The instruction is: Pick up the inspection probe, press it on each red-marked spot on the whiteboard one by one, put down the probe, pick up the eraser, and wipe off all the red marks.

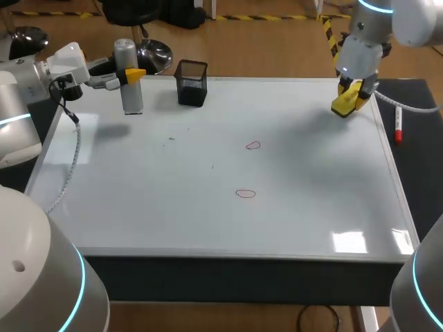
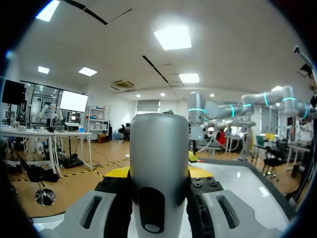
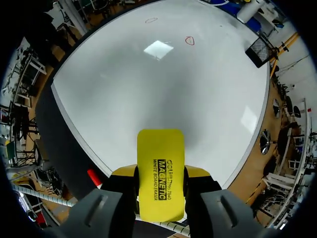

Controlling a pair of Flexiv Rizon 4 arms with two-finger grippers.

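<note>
A grey cylindrical probe (image 1: 129,86) is held upright above the back left corner of the whiteboard (image 1: 208,221). My left gripper (image 1: 133,74) is shut on its upper half. In the left wrist view the probe (image 2: 159,153) fills the gap between the fingers of the left gripper (image 2: 159,174). My right gripper (image 1: 351,95) hangs over the board's back right corner, shut on a yellow eraser (image 1: 342,104). The right wrist view shows the eraser (image 3: 160,168) clamped in the right gripper (image 3: 160,179). Two red marks (image 1: 253,145) (image 1: 246,194) sit mid-board, also visible as red marks (image 3: 189,40) (image 3: 151,20) far ahead of the eraser.
A black mesh pen holder (image 1: 191,81) stands at the board's back edge, just right of the probe. A red-capped marker (image 1: 398,130) lies on the dark mat off the board's right edge.
</note>
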